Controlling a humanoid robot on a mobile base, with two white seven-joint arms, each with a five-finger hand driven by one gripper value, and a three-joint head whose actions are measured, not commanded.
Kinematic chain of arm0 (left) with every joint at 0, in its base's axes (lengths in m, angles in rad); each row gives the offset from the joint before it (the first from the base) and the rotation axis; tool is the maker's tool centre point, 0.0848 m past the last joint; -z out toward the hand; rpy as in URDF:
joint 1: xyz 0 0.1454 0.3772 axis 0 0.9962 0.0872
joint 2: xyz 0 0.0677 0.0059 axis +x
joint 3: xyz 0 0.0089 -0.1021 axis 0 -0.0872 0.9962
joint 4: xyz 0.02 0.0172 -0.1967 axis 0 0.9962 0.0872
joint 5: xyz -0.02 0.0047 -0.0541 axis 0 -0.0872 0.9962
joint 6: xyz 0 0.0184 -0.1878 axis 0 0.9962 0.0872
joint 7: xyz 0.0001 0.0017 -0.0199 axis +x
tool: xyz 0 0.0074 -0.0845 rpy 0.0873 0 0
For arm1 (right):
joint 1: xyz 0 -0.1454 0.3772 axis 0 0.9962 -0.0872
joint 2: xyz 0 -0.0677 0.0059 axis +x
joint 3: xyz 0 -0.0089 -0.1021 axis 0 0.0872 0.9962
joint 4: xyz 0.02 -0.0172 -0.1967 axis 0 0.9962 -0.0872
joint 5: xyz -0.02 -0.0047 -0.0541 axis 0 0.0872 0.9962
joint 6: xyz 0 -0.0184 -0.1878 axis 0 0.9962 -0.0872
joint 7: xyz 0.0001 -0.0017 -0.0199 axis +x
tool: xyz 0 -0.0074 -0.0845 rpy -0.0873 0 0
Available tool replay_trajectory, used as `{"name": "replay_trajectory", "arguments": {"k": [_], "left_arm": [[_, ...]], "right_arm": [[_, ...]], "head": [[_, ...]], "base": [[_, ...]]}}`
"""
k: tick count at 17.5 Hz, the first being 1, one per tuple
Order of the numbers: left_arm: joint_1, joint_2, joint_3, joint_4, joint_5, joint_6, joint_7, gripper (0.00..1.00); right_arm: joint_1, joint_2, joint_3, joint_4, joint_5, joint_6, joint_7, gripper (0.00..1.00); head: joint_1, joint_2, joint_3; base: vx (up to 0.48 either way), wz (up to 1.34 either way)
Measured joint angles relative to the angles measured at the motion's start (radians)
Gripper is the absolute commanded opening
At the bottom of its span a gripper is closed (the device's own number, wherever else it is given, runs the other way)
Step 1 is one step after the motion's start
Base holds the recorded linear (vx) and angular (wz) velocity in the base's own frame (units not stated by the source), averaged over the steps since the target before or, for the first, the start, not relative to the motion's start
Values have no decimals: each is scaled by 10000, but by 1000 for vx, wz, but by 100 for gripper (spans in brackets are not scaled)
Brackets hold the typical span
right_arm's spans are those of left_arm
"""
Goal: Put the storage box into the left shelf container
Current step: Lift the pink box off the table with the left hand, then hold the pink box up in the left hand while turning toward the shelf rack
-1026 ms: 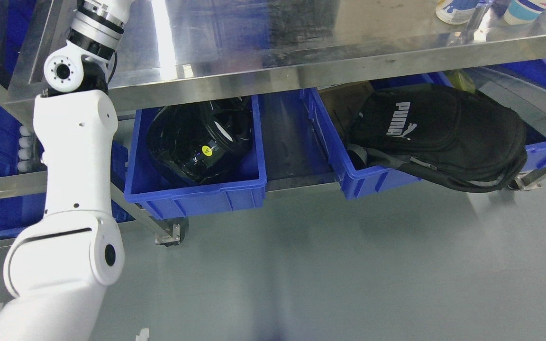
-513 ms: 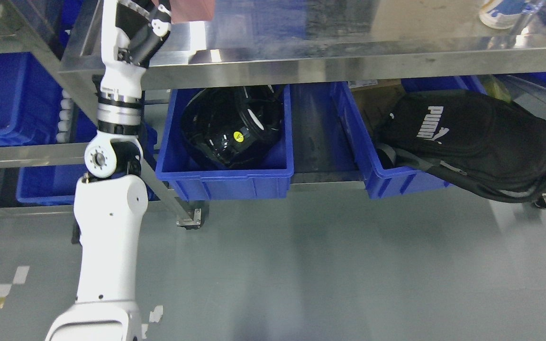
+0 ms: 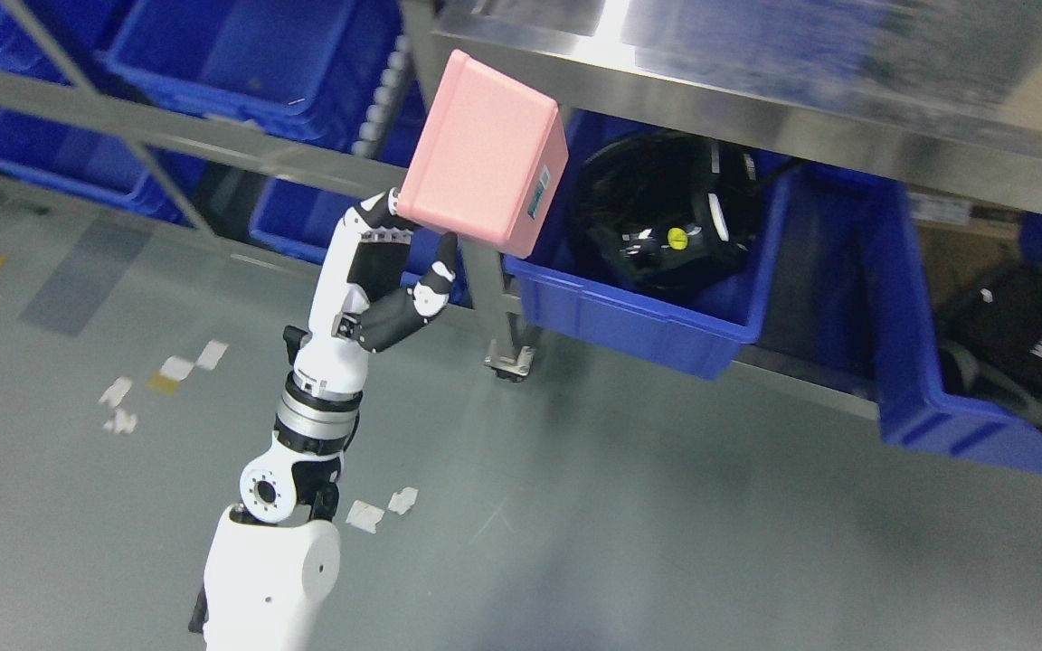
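Note:
A pink storage box (image 3: 485, 176) is held up in the air, tilted, in front of the steel table's corner post. My left hand (image 3: 412, 244) grips its lower left edge, fingers behind and thumb in front, with the white forearm rising from the bottom left. Behind and to the left stands a metal shelf rack (image 3: 168, 136) with several blue containers; one large blue bin (image 3: 250, 54) sits on its upper level, up and left of the box. My right arm does not show.
Under the steel table (image 3: 756, 99) a blue bin (image 3: 648, 307) holds a black helmet (image 3: 666, 212). Another blue bin (image 3: 946, 407) at the right holds a black bag (image 3: 1027, 353). Paper scraps lie on the grey floor at the left.
The camera has swung left and tilted, so the whole scene shifted right. My left hand has come down from the table top with the pink box, now fully in view.

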Motion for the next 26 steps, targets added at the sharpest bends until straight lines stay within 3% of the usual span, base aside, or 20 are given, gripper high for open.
{"name": "replay_trajectory", "arguments": {"k": [12, 26], "left_arm": [[2774, -21, -365, -1215, 50, -934, -7, 3], [3677, -31, 805, -1247, 61, -1114, -2, 5]], "right_arm": [[-7, 0, 0, -1, 0, 30, -17, 100], [-6, 0, 0, -1, 0, -5, 57, 100]], "head": [[0, 7, 0], [0, 7, 0]], "base": [[102, 1368], [527, 265]]}}
